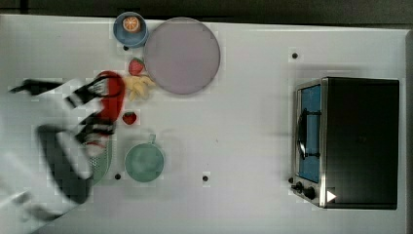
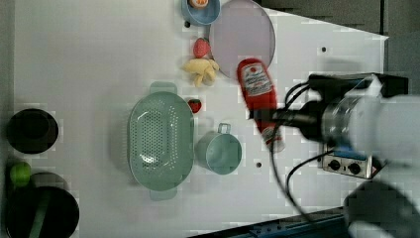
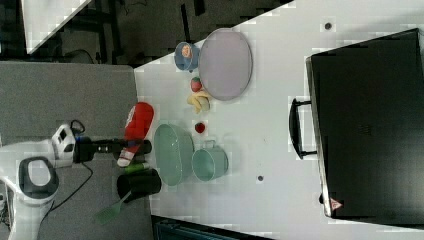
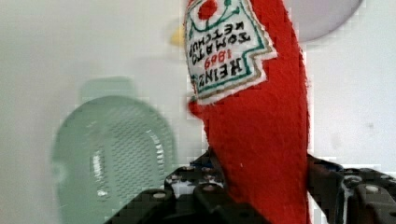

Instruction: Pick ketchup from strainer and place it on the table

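Felt-like ketchup (image 4: 261,140), perforated oval strainer (image 2: 159,141), seemingly plastic

Dark floor (image 3: 150,20) beyond the far edge in the right view; grey panel (image 3: 65,95) at the right view's left; black-and-silver toaster oven (image 1: 358,141) at the top view's right.

A robot lab set up as a mock kitchen: a bare white surface (image 1: 253,146) with bolt holes carries a toaster oven (image 1: 348,141) at the top view's right, toy fruit (image 1: 140,87) and plastic dishes (image 1: 181,55) at upper left.
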Controlling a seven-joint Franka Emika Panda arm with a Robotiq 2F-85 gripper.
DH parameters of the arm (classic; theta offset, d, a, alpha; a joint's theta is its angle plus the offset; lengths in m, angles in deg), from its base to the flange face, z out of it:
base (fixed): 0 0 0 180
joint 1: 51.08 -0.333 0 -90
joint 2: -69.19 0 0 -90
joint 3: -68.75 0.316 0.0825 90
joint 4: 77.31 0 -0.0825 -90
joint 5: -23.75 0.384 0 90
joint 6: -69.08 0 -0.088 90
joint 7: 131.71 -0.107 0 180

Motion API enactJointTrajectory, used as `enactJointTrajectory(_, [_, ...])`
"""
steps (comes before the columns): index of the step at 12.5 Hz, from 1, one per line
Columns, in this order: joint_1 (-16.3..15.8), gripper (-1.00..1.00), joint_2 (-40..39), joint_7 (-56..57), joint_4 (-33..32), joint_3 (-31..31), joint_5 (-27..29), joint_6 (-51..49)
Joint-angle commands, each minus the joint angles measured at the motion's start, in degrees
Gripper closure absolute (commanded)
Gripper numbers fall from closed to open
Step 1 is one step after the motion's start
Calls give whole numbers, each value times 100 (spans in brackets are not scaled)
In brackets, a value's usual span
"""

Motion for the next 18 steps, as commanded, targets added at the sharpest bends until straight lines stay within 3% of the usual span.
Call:
enactJointTrajectory(1, [559,-13,7,1101,117,-851,97,-140])
enactJointTrajectory(9, [720,-13,-33,2135,-352,-2412,97,-27])
enactJointTrajectory(13, [722,-13,-65,2133,-1134,-2608,97,584])
enactJointTrajectory(18, [699,-13,-374,2102,-2262,-2589,97,2298])
